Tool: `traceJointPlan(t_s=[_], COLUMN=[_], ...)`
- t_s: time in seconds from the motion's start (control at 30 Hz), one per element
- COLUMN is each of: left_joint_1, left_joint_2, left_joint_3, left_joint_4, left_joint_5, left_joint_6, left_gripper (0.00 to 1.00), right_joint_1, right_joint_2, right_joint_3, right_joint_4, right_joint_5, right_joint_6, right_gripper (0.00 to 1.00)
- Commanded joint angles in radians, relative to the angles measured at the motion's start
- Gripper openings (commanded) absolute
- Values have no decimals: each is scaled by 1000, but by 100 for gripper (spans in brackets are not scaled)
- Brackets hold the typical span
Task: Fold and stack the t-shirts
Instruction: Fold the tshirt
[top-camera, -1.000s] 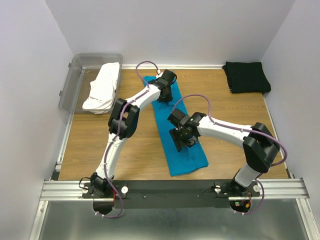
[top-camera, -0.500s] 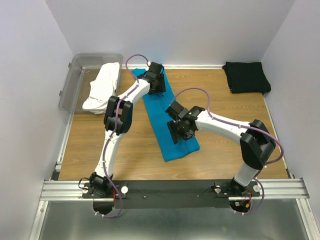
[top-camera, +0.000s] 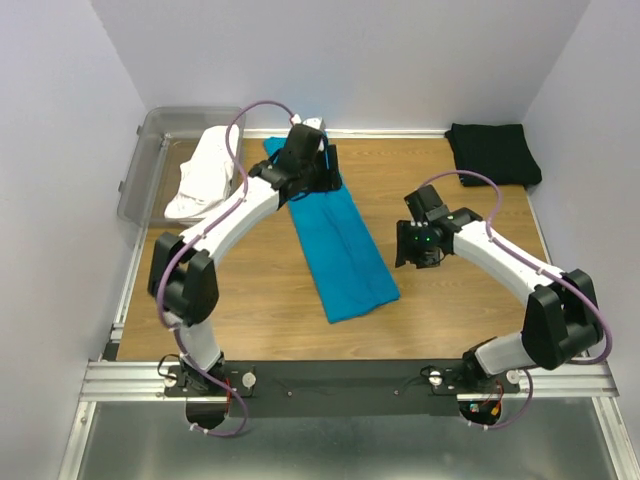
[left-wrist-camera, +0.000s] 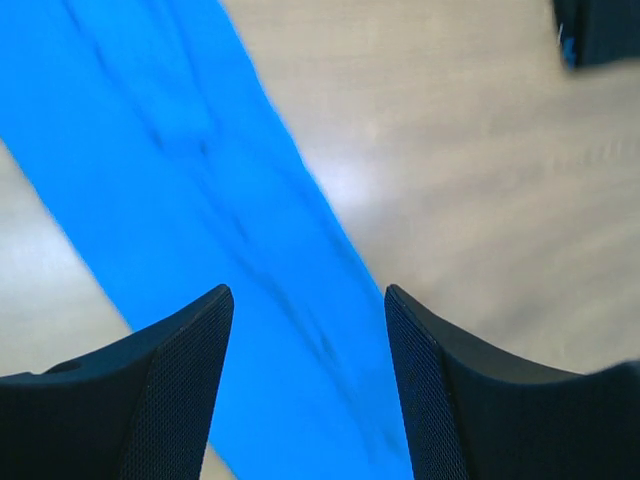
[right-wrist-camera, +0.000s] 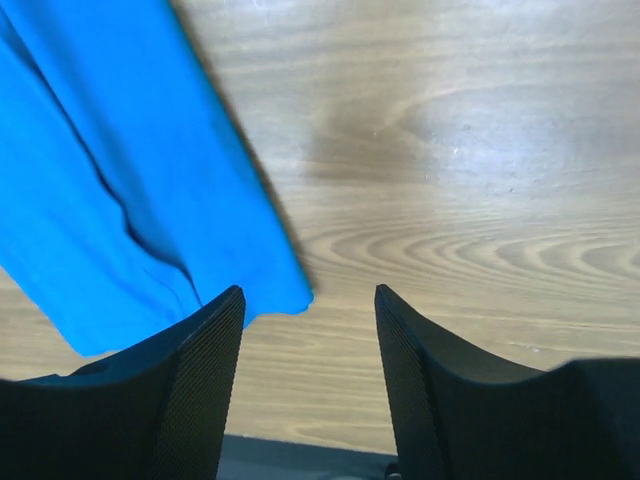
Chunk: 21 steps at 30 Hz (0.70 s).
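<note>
Progress — teal t-shirt (top-camera: 340, 250) folded to a long strip mid-bench (top-camera: 260, 300), cross-folds left | black t-shirt (top-camera: 492, 153) folded, far right corner | white t-shirt (top-camera: 205, 175) bunched over tub (top-camera: 150, 160) rim | left jaws spread, empty, over strip | right jaws spread, empty, beside it — nothing stacked

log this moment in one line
left tool: open, over teal shirt | right tool: open, beside it | black shirt: folded, far-right corner
</note>
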Motion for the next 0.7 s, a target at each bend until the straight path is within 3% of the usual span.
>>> traceJointPlan(t_s=[0.0,0.17,0.37,0.67], left_joint_1=[-68,-183,-310,-398], left_joint_2=[-125,-286,-386,-302], left_joint_3=[-231,-571,-773,-752], left_joint_4=[-72,-61,-37,-29], left_joint_5=[-60,-65,-42,-52], left_joint_6=[-115,-296,-493,-612], left_gripper=[70,70,69,68], right_joint_1=[-24,-29,-31,-31], right_joint_2=[-29,-32,2,82], right_joint_3=[-42,-121,-155,-175], right_joint_4=[32,51,107,172], right_joint_5=[-119,-144,-193,-225], right_joint_6=[-38,-36,-70,-75], right_gripper=[61,60,58,54])
